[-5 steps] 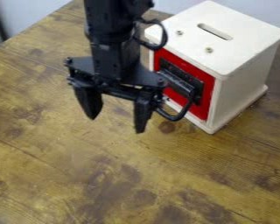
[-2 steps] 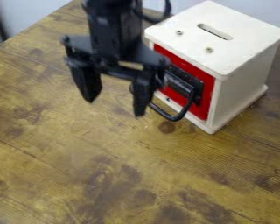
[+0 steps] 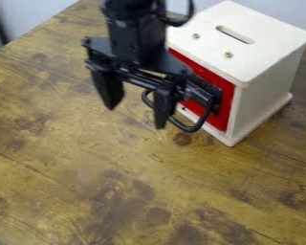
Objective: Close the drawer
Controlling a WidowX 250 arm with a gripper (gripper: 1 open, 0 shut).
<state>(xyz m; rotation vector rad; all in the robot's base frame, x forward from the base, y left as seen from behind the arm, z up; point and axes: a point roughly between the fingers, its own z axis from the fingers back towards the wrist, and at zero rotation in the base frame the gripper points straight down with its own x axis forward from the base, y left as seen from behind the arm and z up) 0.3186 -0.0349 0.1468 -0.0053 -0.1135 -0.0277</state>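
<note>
One claw [image 3: 137, 110] hanging over the wood bench [image 3: 79, 182] here, pointing down with its two dark fingers spread and a good gap between them. Nothing visible between the tips, just bench behind them. The arm [image 3: 134, 29] comes in from the top of the frame, all black, a bit blurry, with a cable [image 3: 179, 19] looping off next to it.

The drawer [image 3: 217, 116] is in the cream-white cabinet [image 3: 243, 43], on the upper right of the bench. Its red front looks about level with the cabinet's edges, though the arm hides part of it, so I can't say if it's fully flush. The black loop handle [image 3: 185, 127] sticks out from the front toward the claw, just beside the right-hand finger in the picture. Can't tell if they're touching.

Cabinet stands upright, with a slot [image 3: 235, 34] and two small round metal bits on top. Dark round knot in the wood just below the handle too.
</note>
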